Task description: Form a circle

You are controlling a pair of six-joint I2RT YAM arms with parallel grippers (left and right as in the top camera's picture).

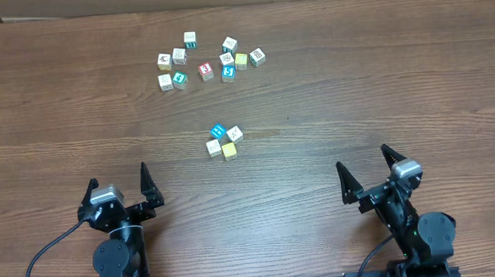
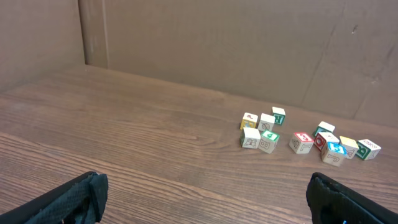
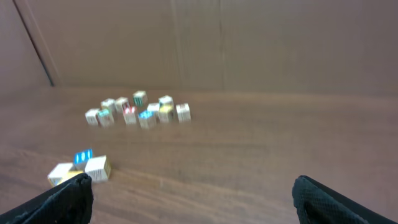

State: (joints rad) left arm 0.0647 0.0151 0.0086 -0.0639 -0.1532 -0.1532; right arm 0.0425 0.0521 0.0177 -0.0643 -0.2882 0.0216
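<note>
While both arms sit at the near edge, the left gripper (image 1: 118, 175) has its jaws spread wide with nothing between them. The right gripper (image 1: 363, 158) is the same, fingers apart and empty. Neither touches a cube.

Outward from them, about midway between the two arms and well ahead, is the circle (image 1: 224, 140). It is four cubes packed together on the table (image 1: 355, 82): blue H cube (image 1: 218, 130) on the far side, yellow cube (image 1: 229, 150) nearest the robot, and a whitish cube (image 1: 234, 134) and another (image 1: 214, 145) on either flank.

Farther back, well apart, lies the loose scatter of cubes (image 1: 227, 59).

Progress, as a judgement: the four make a closed clump with hardly any gap at the centre. That is either a very small finished ring or only its start; I cannot tell which.

Orientation: no real long axis, about as wide as deep. The square is turned a little off the table edge.
</note>
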